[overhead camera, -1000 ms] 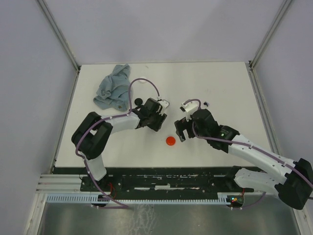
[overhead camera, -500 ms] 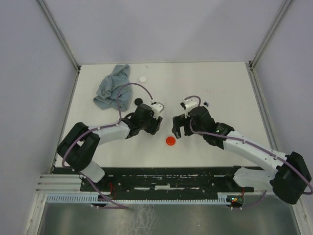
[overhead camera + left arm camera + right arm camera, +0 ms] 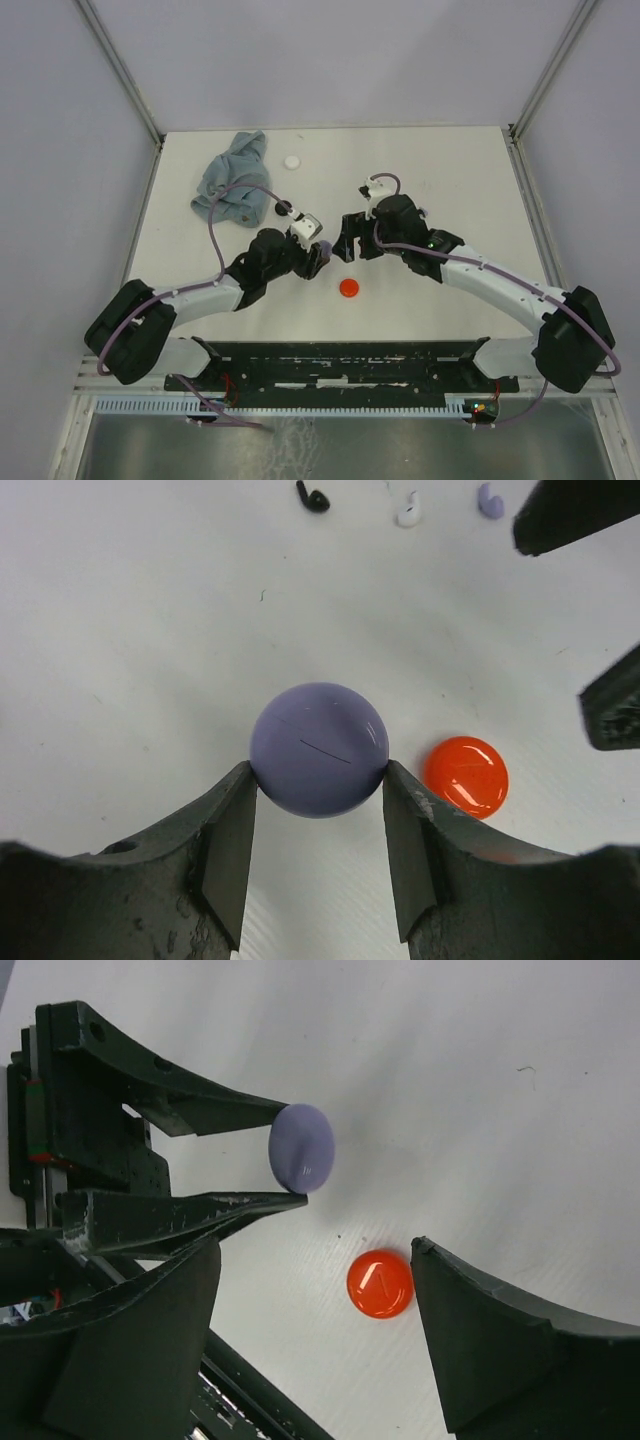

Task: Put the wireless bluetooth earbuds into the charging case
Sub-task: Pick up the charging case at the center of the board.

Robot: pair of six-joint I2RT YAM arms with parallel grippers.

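Left gripper (image 3: 319, 772) has the lavender disc (image 3: 319, 749) pinched between its two fingers (image 3: 232, 825), one pad on each side of the rim, and the right wrist camera catches that same disc (image 3: 302, 1148) clamped at the very tips. It is held up clear of the table (image 3: 450, 170). Facing it, the right gripper (image 3: 318, 1250) is spread wide and holding nothing; from the top camera the two grippers sit nose to nose near mid-table, left (image 3: 318, 256) and right (image 3: 346, 240), close but apart. A red disc (image 3: 466, 777) lies flat on the table just beside the lavender one, on the side of the left gripper's right finger; from above it (image 3: 349, 288) sits nearer the arm bases than both grippers. Now the earbuds: three loose on the table beyond the held disc in the left wrist view, a black earbud (image 3: 314, 498), a white earbud (image 3: 408, 513) and a lavender earbud (image 3: 489, 500), roughly in a row, well apart from the disc and none of them in any case. No red earbud shows. Far left, a crumpled blue-grey cloth (image 3: 232, 178), with a white disc (image 3: 291, 161) beside it and a black disc (image 3: 283, 208) near the left arm's cable.
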